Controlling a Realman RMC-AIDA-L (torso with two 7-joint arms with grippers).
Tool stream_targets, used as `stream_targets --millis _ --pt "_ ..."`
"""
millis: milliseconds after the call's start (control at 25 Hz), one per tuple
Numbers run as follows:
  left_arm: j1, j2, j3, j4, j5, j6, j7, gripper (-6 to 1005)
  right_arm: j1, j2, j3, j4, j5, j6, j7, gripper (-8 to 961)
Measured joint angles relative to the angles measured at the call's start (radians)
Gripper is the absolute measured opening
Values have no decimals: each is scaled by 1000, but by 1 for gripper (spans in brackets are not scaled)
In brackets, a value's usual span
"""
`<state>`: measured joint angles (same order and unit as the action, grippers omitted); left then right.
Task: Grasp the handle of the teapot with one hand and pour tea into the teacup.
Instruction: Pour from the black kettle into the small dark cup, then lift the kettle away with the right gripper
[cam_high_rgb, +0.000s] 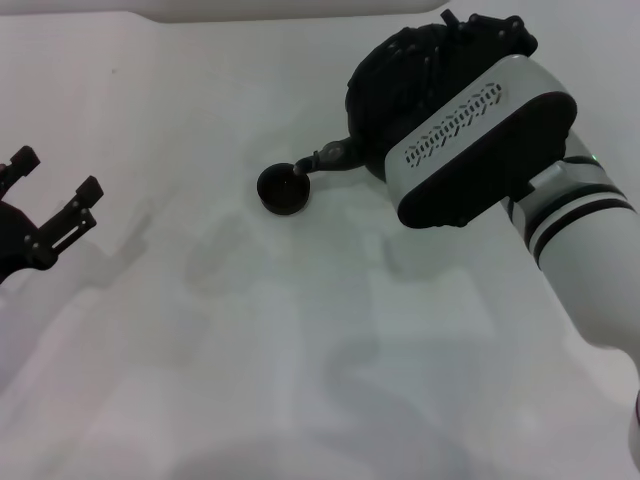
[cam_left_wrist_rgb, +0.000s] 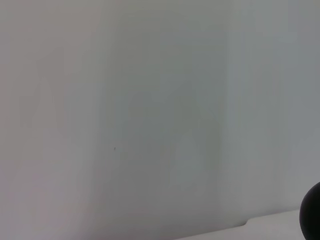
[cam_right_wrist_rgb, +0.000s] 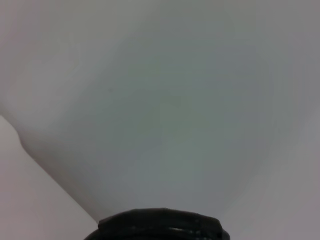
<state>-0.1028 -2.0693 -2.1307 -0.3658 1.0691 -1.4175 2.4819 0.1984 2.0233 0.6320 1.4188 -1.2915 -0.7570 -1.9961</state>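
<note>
Pour step in hand, we judge: teapot (cam_high_rgb: 405, 75) tipped, spout over teacup (cam_high_rgb: 283, 187) at table centre. Right gripper hidden behind wrist; grip on handle, we cannot tell. Left gripper (cam_high_rgb: 55, 200) apart, idle at left edge. Next: we hold tilt steady, spout above cup.

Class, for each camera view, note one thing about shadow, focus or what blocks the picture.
Head view: soft grey shadows spread on the table below the teacup. Left wrist view: nearly featureless pale surface. Right wrist view: a blurred dark teapot part fills the lower edge.

Head view looks down; wrist views look sideways at a pale surface.
</note>
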Motion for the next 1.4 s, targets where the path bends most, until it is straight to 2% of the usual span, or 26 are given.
stream_targets --millis 1400 --pt "0 -2 0 5 3 -9 0 859 35 3 -31 -10 12 -1 -1 105"
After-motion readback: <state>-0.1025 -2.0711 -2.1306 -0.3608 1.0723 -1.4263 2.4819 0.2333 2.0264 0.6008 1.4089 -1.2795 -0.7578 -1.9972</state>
